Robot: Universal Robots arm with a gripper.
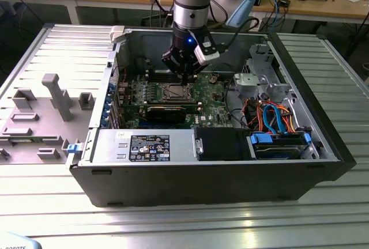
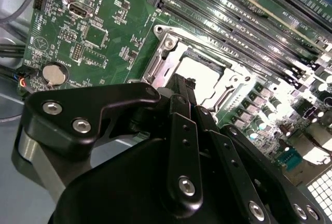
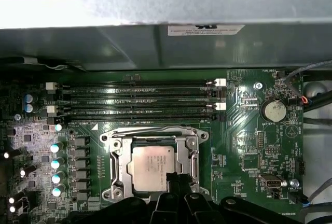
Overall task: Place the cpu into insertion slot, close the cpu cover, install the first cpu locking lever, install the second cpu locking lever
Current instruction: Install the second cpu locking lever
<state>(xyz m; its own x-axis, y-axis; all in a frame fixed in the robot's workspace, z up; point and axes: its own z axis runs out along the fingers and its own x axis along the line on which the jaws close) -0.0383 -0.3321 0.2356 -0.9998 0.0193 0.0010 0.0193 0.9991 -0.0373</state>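
The cpu (image 3: 152, 166), a silver-grey square chip, lies in the insertion slot (image 3: 155, 132) on the green board. The cpu cover (image 3: 193, 164), a silvery frame, lies flat around the chip. My gripper (image 3: 179, 178) hangs just over the socket's edge with its black fingers (image 3: 174, 182) pressed together and nothing seen between them. In the second wrist view the gripper (image 2: 181, 86) stands right at the edge of the cpu (image 2: 202, 73) and the cpu cover (image 2: 158, 60). In the exterior view the gripper (image 1: 185, 79) is low inside the open case, above the insertion slot (image 1: 173, 92).
Several long black memory slots (image 3: 135, 99) run beside the socket, with the case wall (image 3: 155, 16) behind them. A coin battery (image 3: 273, 111) sits nearby. The black graphics card (image 1: 173, 110), a drive cage with orange and blue cables (image 1: 271, 116) and a grey fixture plate (image 1: 40, 110) also show.
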